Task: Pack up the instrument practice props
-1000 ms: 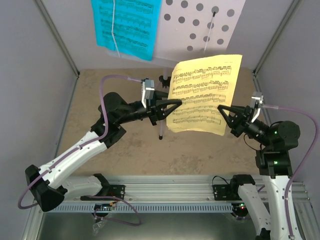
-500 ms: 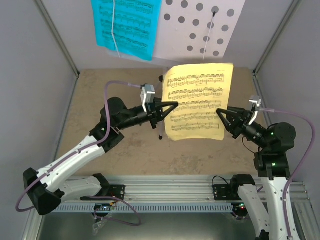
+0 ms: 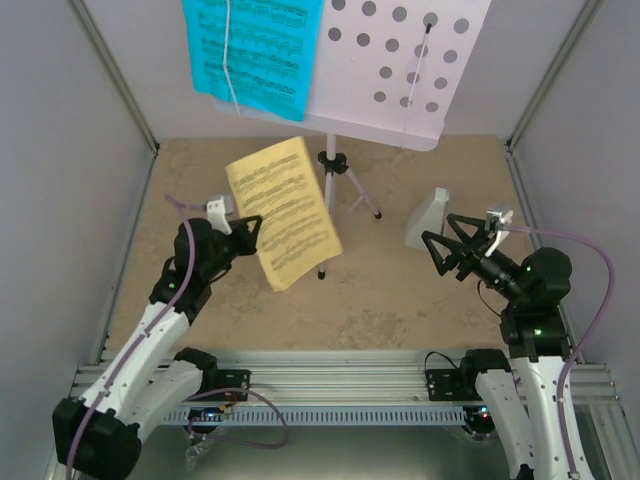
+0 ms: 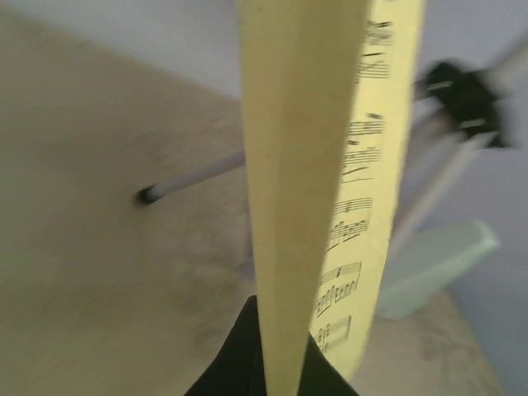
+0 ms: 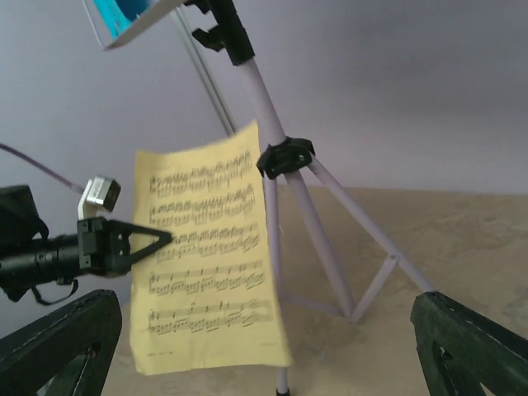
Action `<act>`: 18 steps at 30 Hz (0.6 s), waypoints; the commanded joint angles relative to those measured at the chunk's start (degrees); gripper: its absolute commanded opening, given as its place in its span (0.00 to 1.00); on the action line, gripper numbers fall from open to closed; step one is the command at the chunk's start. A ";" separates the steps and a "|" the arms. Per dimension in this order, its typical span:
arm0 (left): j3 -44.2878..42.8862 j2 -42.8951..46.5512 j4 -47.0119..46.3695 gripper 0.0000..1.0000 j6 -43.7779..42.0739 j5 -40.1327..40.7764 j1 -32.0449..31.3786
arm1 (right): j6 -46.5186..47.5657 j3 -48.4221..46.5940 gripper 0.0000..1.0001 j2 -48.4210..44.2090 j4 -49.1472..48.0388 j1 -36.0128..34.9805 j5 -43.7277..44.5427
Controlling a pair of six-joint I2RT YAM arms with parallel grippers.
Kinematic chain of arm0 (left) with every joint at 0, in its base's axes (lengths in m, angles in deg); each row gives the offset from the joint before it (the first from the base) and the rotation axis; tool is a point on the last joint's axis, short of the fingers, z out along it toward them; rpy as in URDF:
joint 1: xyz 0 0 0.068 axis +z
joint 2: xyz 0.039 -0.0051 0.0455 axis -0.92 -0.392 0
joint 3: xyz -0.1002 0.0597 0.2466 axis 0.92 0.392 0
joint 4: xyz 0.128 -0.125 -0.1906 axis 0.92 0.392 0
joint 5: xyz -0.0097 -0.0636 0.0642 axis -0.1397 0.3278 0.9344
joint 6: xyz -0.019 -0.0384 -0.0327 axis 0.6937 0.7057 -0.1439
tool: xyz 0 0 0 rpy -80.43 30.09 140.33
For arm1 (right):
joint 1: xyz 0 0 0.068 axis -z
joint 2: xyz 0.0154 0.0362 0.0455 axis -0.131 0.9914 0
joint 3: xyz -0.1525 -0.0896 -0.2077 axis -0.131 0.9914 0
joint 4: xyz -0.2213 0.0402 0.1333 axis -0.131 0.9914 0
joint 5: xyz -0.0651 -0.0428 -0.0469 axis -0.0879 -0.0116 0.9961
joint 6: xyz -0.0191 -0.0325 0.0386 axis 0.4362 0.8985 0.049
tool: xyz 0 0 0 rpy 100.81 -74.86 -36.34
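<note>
Table, sandy brown, carries everything here. The white perforated music stand rises at its far side on a thin tripod, its desk tilted toward the arms, with the cyan music sheet lying on the desk's left half. The yellow music sheet is off the stand and hangs in the air left of the tripod, above the table, pinched at its left edge by the left claw, which is clamped tight on the paper; the left wrist view shows the sheet edge-on, rising out of that grip. The small grey metronome stands on the table right of the tripod. Just beside it the right claw is spread wide apart and holds nothing; whether it touches the metronome cannot be told
</note>
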 commanded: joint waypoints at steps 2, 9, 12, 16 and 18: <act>12.48 6.50 0.37 0.00 10.89 2.36 10.81 | 5.64 -1.13 0.98 -0.15 4.17 0.07 2.43; 26.10 0.90 -13.46 0.00 20.32 4.75 17.04 | 6.80 -1.04 0.98 -1.33 5.32 0.12 2.63; 26.03 -1.06 -13.21 0.00 19.30 6.91 17.90 | 7.26 -0.02 0.98 -1.60 5.14 0.08 3.07; 23.27 -1.82 -8.81 0.00 15.94 11.51 19.39 | 7.03 0.73 0.98 -1.87 4.83 0.03 3.65; 22.77 -1.58 -8.08 0.00 14.91 12.36 21.88 | 7.06 0.88 0.98 -1.96 4.84 0.07 3.80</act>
